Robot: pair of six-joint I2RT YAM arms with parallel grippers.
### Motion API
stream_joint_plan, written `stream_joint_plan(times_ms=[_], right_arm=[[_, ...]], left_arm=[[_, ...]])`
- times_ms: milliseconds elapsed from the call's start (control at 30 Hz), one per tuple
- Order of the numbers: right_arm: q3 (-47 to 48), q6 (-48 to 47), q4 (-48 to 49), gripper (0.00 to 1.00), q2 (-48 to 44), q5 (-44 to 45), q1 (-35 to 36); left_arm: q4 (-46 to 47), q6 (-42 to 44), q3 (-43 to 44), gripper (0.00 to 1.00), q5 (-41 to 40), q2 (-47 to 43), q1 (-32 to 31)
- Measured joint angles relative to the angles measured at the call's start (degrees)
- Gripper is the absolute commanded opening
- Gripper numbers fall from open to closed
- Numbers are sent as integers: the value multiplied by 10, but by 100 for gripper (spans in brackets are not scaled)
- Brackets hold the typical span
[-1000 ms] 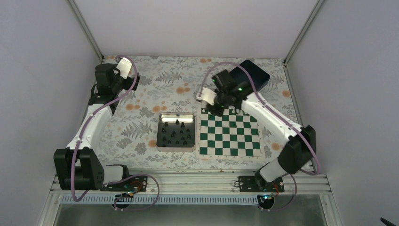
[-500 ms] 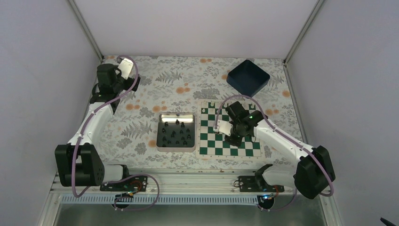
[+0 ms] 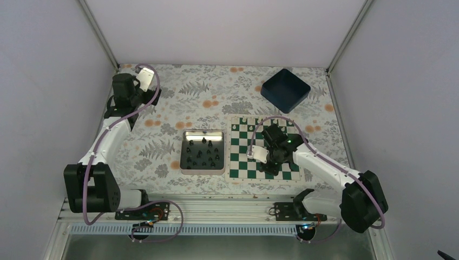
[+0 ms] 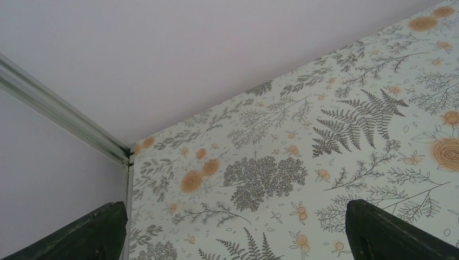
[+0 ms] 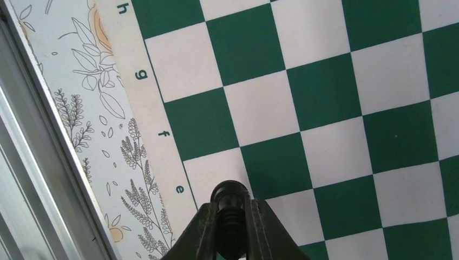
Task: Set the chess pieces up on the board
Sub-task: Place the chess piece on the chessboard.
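In the right wrist view my right gripper (image 5: 230, 203) is shut on a small black chess piece (image 5: 230, 194), held upright just above the green and white board (image 5: 325, 92) by the border letter e. Seen from the top view, that gripper (image 3: 274, 167) hangs over the board's near right part (image 3: 241, 157). Several more black chess pieces (image 3: 204, 154) stand in a silver tin left of the board. My left gripper (image 3: 123, 81) stays at the far left corner, and its wrist view shows the gripper (image 4: 238, 233) open with nothing in it.
The silver tin (image 3: 184, 162) lies just left of the board. A dark blue bin (image 3: 285, 89) sits at the back right. Small white pieces (image 3: 244, 120) stand along the board's far rows. Grey walls and metal rails enclose the flowered table.
My right arm has swung from the board's far edge toward its near edge, carrying the black piece and slowing in the last half second. The left arm has stayed put.
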Motion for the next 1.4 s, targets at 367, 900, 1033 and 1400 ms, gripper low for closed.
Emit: stream_joint_plan(times_ms=[367, 900, 1033, 1400], right_arm=[[-8, -7, 14, 5, 40, -6, 11], [-21, -20, 14, 4, 60, -5, 11], [-23, -20, 16, 4, 54, -5, 11], [-23, -20, 27, 4, 50, -6, 18]], left_arm=[[0, 2, 0, 100, -9, 7, 0], [0, 2, 0, 100, -14, 17, 0], [0, 2, 0, 100, -14, 17, 0], [0, 4, 0, 100, -14, 17, 0]])
